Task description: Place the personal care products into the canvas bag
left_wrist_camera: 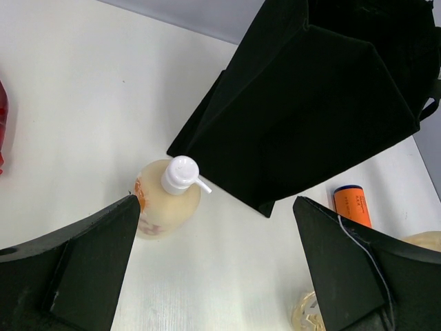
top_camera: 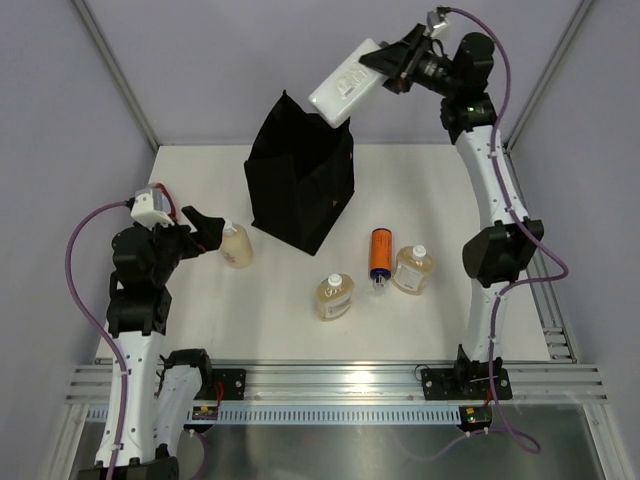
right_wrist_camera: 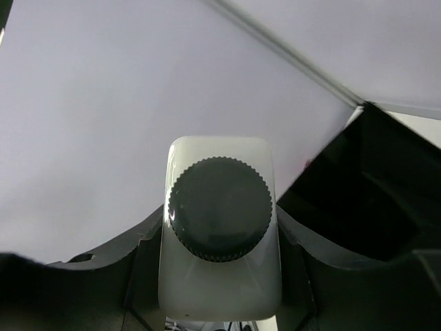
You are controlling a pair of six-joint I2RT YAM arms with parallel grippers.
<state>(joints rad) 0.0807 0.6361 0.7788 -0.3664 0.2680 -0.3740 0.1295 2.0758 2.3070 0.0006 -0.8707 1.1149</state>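
Canvas bag [top_camera: 300, 190], black, stands upright and open at mid surface [top_camera: 200, 175]. Right hand [top_camera: 385, 65] is clamped on the white tube [top_camera: 348, 92], held tilted in the air above the bag's far right corner. Left hand [top_camera: 212, 232] is wide open, well above the surface at left, holding nothing, with the pump bottle [top_camera: 237, 245] of amber liquid just ahead of its fingers, beside the bag. Two amber bottles [top_camera: 335, 297] [top_camera: 414, 269] and the orange bottle [top_camera: 380, 255] are on the surface, front right of the bag.

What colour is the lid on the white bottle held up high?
Black, with a ridged edge. The lid on the bottle shows best in the right wrist view.
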